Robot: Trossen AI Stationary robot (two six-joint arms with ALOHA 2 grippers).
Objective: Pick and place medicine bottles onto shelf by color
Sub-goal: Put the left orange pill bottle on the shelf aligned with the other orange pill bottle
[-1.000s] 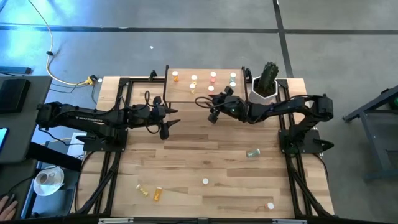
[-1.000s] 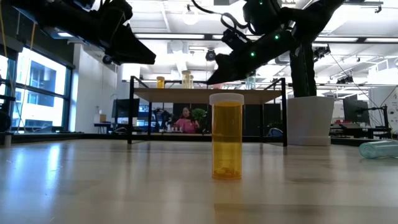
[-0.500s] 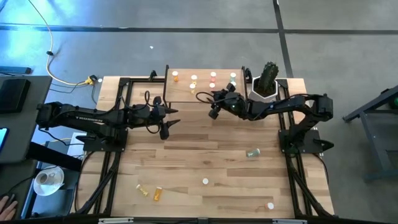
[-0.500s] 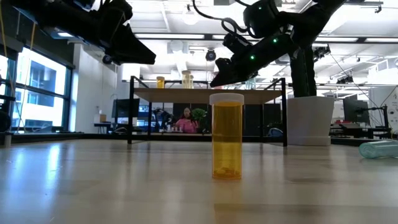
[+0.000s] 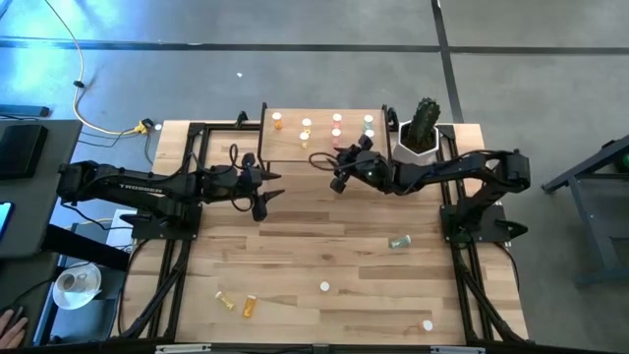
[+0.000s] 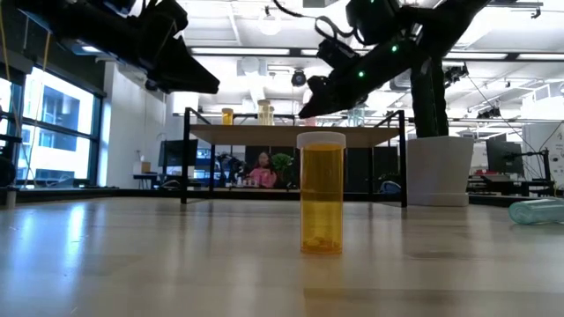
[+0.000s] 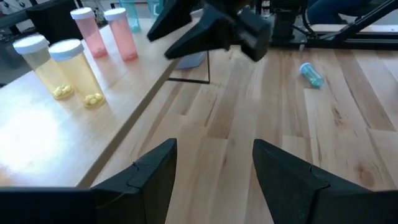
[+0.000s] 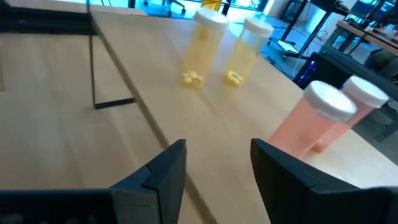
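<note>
From above, the shelf (image 5: 322, 136) sits at the far middle of the table (image 5: 295, 246), carrying small capped bottles: an orange one (image 5: 277, 122), yellow ones (image 5: 307, 126), pink ones (image 5: 337, 121) and green ones (image 5: 369, 123). The right gripper (image 5: 337, 167) hovers at the shelf's front edge, just below the pink bottles, its arm stretched in from the right past the cactus pot (image 5: 418, 138). The left gripper (image 5: 267, 186) hangs near the shelf's left front corner, arm reaching level from the left. Loose on the table lie a green bottle (image 5: 398, 241), a yellow and an orange bottle (image 5: 239, 304) near the front left, and two upright white-capped ones (image 5: 325, 287).

From table height, an orange bottle (image 6: 322, 191) stands upright in the foreground, the shelf (image 6: 295, 132) behind it on black legs, both arms above it. A green bottle (image 6: 536, 210) lies on its side at the right edge.

The left wrist camera shows that gripper's fingers (image 7: 155, 174) spread apart with nothing between them, beside the shelf, where two yellow bottles (image 7: 65, 68) and two pink bottles (image 7: 106, 31) stand; the right gripper (image 7: 186, 34) hangs beyond.

The right wrist camera shows its fingers (image 8: 165, 174) parted and empty over the shelf board, two yellow bottles (image 8: 221, 46) ahead and a pink pair (image 8: 323, 121) close by.
</note>
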